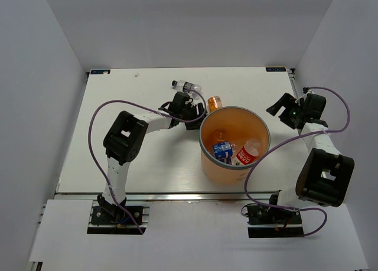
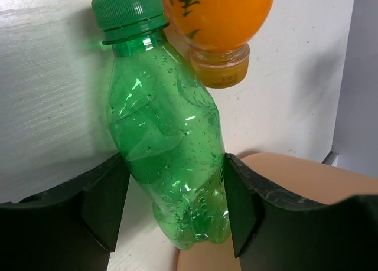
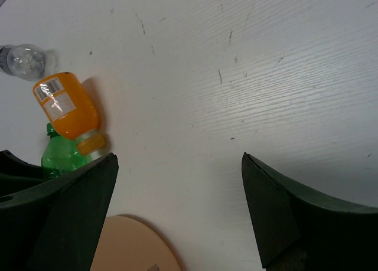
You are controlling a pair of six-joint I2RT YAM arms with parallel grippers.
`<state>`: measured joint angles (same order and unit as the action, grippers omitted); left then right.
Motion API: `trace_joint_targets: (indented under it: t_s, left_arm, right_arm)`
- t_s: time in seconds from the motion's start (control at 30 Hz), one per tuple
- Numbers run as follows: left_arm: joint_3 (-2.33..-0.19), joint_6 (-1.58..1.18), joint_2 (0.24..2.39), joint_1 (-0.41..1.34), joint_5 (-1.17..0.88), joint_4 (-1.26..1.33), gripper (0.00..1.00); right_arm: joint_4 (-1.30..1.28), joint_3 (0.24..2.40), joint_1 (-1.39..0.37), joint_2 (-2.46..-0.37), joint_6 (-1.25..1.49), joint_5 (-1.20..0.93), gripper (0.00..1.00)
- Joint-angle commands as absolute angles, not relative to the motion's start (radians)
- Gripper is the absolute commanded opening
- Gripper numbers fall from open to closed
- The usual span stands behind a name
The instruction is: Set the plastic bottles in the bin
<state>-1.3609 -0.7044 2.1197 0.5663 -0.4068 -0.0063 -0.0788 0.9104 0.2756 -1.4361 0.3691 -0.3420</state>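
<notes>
While the left claw (image 2: pixel 176 188) has its two fingers pressed on the flanks of the green bottle (image 2: pixel 165 147), clamped low on the body with the cap pointing away past the fingertips, the right claw (image 3: pixel 177 206) hangs spread wide with nothing between its fingers but bare table (image 3: pixel 266 76)

From where I stand the green bottle looks empty: thin clear-green plastic, dented along one side, with only droplets inside. I'd judge it very light and soft in the wall, so a hard squeeze would buckle it and it could pop out forwards. The grip is below the waist, on the fatter lower half. That seems a fair place to hold, though nearer the ribbed base would be stiffer.

Just beyond the left claw's fingertips lies an orange bottle (image 2: pixel 215 17), its cap touching the green bottle's shoulder. Lifting the green one may nudge it and set it rolling. Further out ahead lies a clear bottle (image 1: pixel 186 85) with a dark cap.

The bin (image 2: pixel 295 176) sits close beside the left claw, its rim showing right by the outer side of the right-hand finger. The carry looks short: up and over the rim. Two labelled bottles, one blue (image 1: pixel 222 149) and one red (image 1: pixel 249 152), are already inside
</notes>
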Motion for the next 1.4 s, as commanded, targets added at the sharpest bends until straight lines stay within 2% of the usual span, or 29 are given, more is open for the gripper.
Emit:
trace_joint_targets:
  t_s: [0.0, 0.2, 0.4, 0.73, 0.87, 0.97, 1.13, 1.23, 1.37]
  left_arm:
    - [-1.347, -0.66, 2.085, 0.568, -0.295, -0.132, 0.33]
    - [-1.33, -0.632, 1.974, 0.558, -0.23, -0.179, 0.17]
    - [-1.259, -0.62, 1.783, 0.522, -0.063, -0.245, 0.1]
    - [-1.232, -0.58, 1.439, 0.495, -0.015, -0.285, 0.11]
    - [-1.255, -0.552, 1.316, 0.506, -0.113, -0.232, 0.18]
    - [-1.279, -0.532, 1.255, 0.586, -0.069, -0.209, 0.24]
    - [-1.376, -0.462, 1.314, 0.754, -0.144, -0.255, 0.28]
    - [-1.515, -0.376, 1.451, 0.927, -0.069, -0.355, 0.28]
    - [-1.615, -0.333, 1.552, 1.05, 0.012, -0.439, 0.29]
  right_arm:
    - [-0.075, 0.957, 0.281, -1.422, 0.353, -0.382, 0.89]
    - [-0.063, 0.973, 0.27, -1.424, 0.334, -0.479, 0.89]
    - [-0.041, 0.988, 0.258, -1.404, 0.327, -0.474, 0.89]
    - [-0.011, 1.028, 0.258, -1.408, 0.357, -0.558, 0.89]
    - [-0.011, 1.031, 0.258, -1.391, 0.342, -0.542, 0.89]
    - [-0.044, 1.046, 0.258, -1.371, 0.298, -0.522, 0.89]
    - [-0.103, 1.069, 0.258, -1.342, 0.233, -0.476, 0.89]
    - [-0.12, 1.075, 0.259, -1.344, 0.21, -0.46, 0.89]
    - [-0.158, 1.106, 0.258, -1.368, 0.173, -0.453, 0.89]
